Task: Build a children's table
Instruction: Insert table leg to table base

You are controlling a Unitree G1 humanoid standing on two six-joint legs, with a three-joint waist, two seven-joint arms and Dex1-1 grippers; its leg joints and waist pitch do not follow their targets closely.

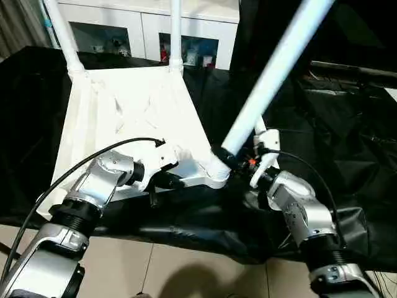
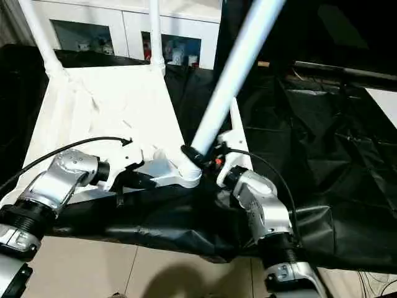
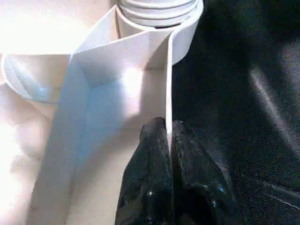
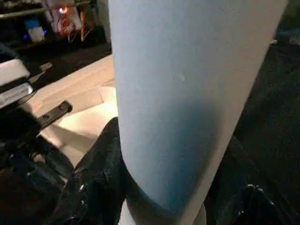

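Note:
The children's table top (image 1: 136,105) lies upside down on black cloth, ribbed underside up. Two white legs (image 1: 62,31) (image 1: 175,31) stand upright in its far corner sockets. A third leg (image 1: 273,74) leans to the right, its lower end in the near right corner socket (image 1: 216,174). My right gripper (image 1: 226,155) is shut on this leg just above the socket; in the right wrist view the leg (image 4: 187,93) sits between the black fingers (image 4: 98,168). My left gripper (image 3: 168,136) is shut on the thin rim wall of the top's near edge, left of that socket.
A white glass-door cabinet (image 1: 149,31) stands behind the table top. Black cloth (image 1: 322,124) covers the work surface and hangs over its front edge above the tiled floor (image 1: 186,267). A long white piece (image 2: 239,124) lies on the cloth behind my right gripper.

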